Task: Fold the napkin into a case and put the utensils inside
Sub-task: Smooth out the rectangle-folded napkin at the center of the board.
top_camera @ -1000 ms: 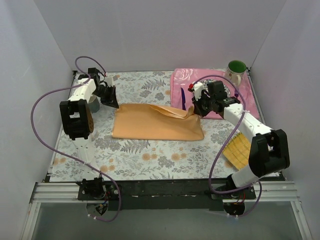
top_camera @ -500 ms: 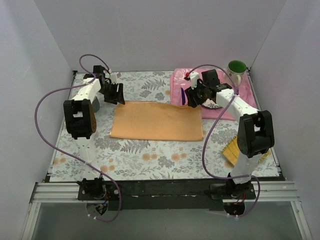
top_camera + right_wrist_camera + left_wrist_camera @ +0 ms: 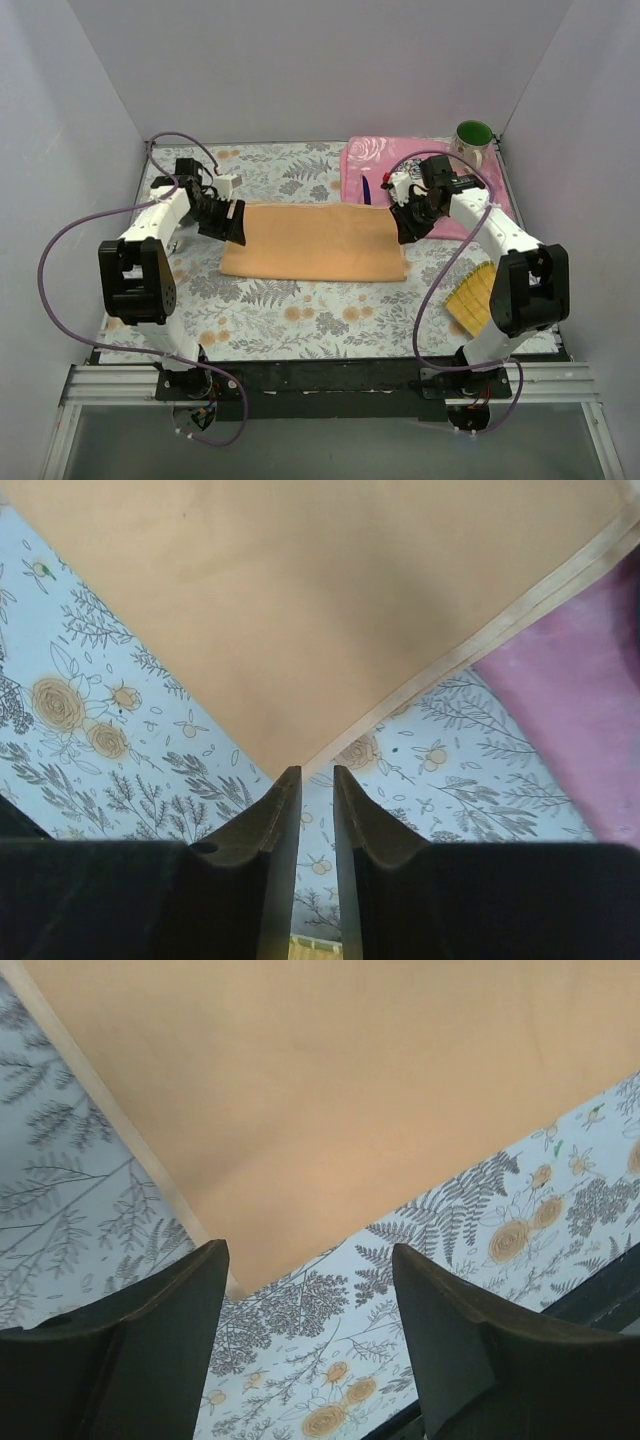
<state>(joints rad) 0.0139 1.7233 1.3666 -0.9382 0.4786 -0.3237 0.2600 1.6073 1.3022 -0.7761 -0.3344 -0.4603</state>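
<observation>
The peach-orange napkin [image 3: 312,243] lies flat on the floral tablecloth as a folded rectangle. My left gripper [image 3: 232,222] hangs over its left short edge, open, with nothing between the fingers. In the left wrist view the napkin [image 3: 330,1100] has a corner just ahead of that gripper [image 3: 308,1250]. My right gripper [image 3: 410,226] is over the right short edge. In the right wrist view its jaws [image 3: 316,772] stand a narrow gap apart and empty, the napkin [image 3: 300,610] corner right at their tips. A slim dark purple knife [image 3: 366,190] lies on the pink placemat. The fork is hidden.
The pink floral placemat [image 3: 362,160] lies at the back right, partly under the right arm, and shows in the right wrist view [image 3: 590,730]. A green mug [image 3: 473,136] stands on its back right corner. A yellow ribbed mat [image 3: 474,297] lies by the right arm's base.
The right gripper let go of the raised fold and the left released its corner, so the napkin now lies flat. Both grippers moved nearer along its short edges.
</observation>
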